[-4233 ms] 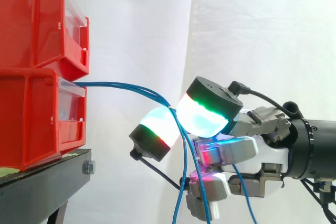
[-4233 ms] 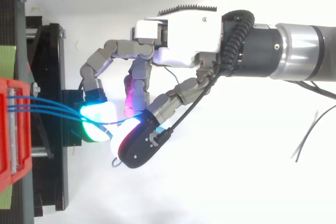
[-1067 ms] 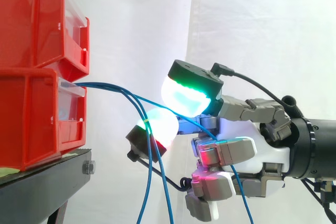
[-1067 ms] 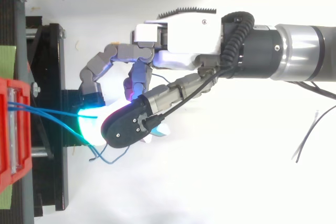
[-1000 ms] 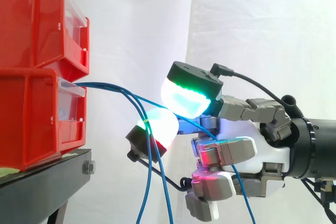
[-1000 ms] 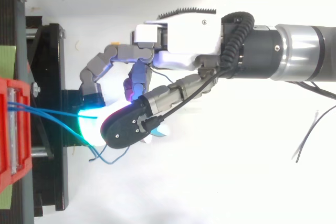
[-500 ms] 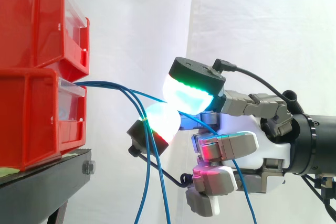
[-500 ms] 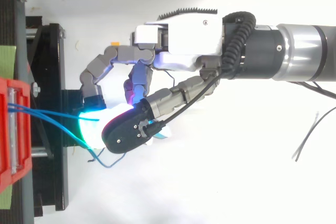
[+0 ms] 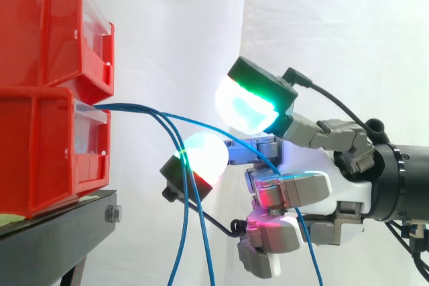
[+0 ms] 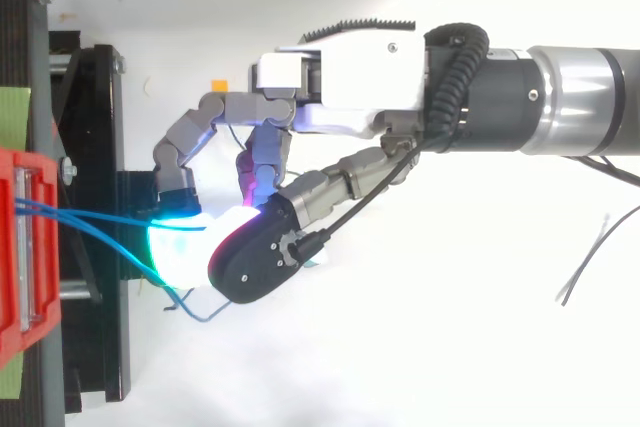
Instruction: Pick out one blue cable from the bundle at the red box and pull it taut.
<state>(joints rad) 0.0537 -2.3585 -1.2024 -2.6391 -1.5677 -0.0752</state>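
Blue cables come out of the lower red bin (image 9: 40,155) at its clear front lip. One blue cable (image 9: 201,123) runs right, between my hand's cyan-green thumb pad (image 9: 247,104) and a white-green finger pad (image 9: 201,155), then drops behind the palm. My hand (image 9: 335,185) is curled, with these two pads close around that cable, which still curves slackly. Two other blue cables (image 9: 179,232) hang loose below the finger pad. From above, the cables (image 10: 100,217) leave the bin (image 10: 25,277) toward the hand (image 10: 340,77).
A second red bin (image 9: 40,25) is stacked on the lower one, both on a black stand (image 9: 60,222). A white curtain hangs behind. Thin grey wires (image 10: 590,257) lie at the right in the top view.
Four seconds ago all the cables ran between the pads; two have since dropped free. In the last half second the thumb pad rose and tilted back a little, and the finger pad stayed.
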